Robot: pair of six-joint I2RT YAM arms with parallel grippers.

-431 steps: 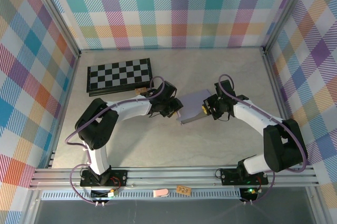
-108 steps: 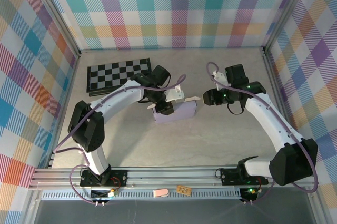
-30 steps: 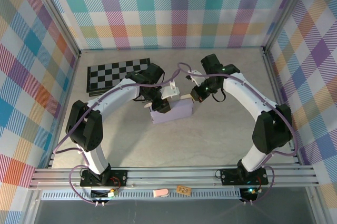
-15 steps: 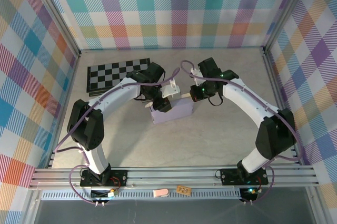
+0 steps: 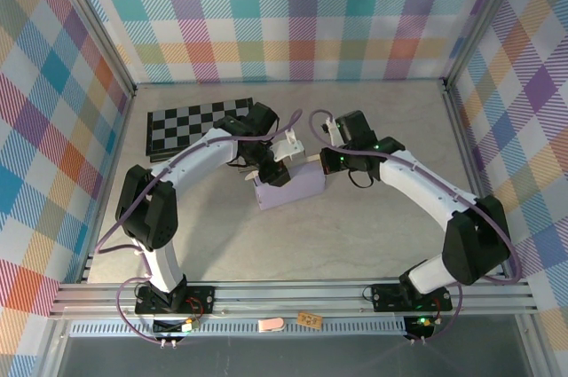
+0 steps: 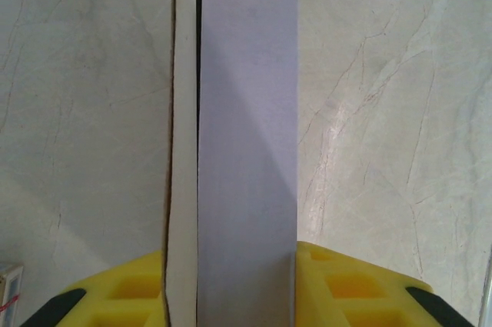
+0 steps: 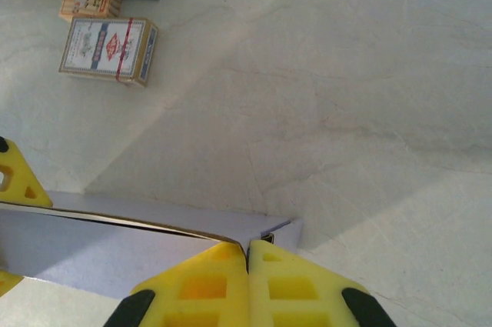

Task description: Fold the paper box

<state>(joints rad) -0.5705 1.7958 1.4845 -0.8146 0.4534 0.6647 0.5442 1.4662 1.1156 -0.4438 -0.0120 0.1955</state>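
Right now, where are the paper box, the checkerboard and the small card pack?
paper box (image 5: 297, 189): top external view, on its lavender side wall.
checkerboard (image 5: 186, 126): top external view, on its middle squares.
card pack (image 7: 108, 50): right wrist view, on its printed face.

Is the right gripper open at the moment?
No, the right gripper has its yellow fingers pressed together, with the tips right at the edge of the paper box.
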